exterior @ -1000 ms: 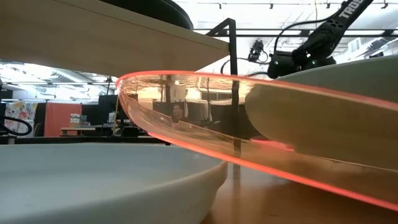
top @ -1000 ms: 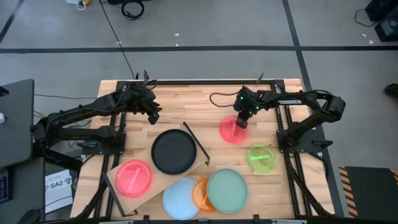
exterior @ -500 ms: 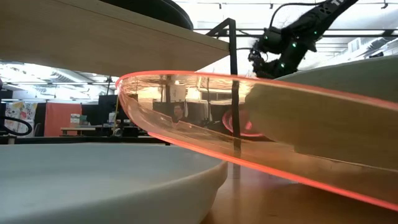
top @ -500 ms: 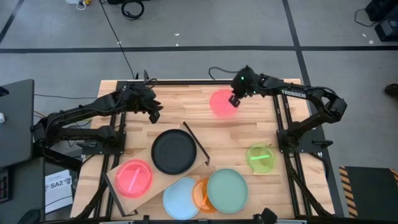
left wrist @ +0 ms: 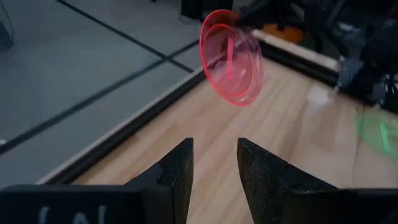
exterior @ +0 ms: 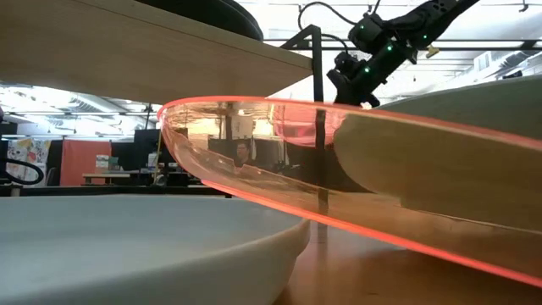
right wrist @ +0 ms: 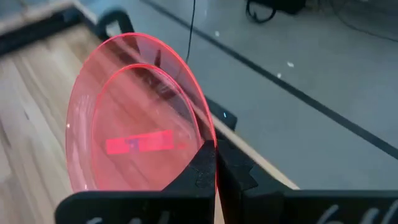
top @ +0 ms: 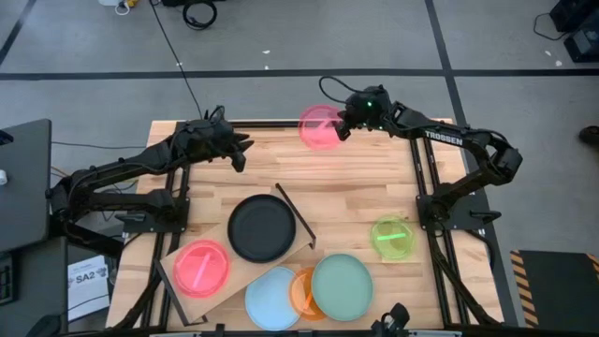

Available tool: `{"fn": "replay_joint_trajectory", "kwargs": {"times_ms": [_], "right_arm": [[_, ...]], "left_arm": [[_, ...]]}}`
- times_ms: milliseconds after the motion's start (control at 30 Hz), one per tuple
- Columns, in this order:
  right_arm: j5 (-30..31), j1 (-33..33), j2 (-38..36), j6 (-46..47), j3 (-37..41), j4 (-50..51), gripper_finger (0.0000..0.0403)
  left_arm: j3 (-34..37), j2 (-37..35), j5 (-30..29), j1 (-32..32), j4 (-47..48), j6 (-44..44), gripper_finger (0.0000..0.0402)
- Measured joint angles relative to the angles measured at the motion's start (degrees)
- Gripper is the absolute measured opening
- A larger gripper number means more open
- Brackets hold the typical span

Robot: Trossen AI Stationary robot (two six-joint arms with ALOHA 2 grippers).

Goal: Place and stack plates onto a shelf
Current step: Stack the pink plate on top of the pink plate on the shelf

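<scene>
Seven plates: two pink (top: 320,126), one each black, blue, orange, mint, neon-green

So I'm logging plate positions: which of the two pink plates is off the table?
The pink plate at the table's far edge, pinched by its rim in the right tool and held tilted in the air. The other pink plate lies flat on the shelf.

Right gripper (top: 343,128) raised, fingers pinched; left gripper (top: 241,153) parted.
</scene>
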State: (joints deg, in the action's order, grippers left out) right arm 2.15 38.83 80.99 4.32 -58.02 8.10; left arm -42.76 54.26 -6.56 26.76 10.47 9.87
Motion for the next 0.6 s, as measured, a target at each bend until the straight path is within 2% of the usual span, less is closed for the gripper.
{"fn": "replay_joint_trajectory", "kwargs": {"times_ms": [333,600], "right_arm": [[0.6,-1.1,0.0,6.7,0.0,-12.6,0.0006],[7.2,-6.0,0.4,9.0,0.0,-21.7,0.0006]], "left_arm": [[0.0,0.0,-5.6,0.0,-5.7,0.4,0.0130],[0.0,2.1,-7.6,0.0,-10.9,4.5,0.0130]]}}
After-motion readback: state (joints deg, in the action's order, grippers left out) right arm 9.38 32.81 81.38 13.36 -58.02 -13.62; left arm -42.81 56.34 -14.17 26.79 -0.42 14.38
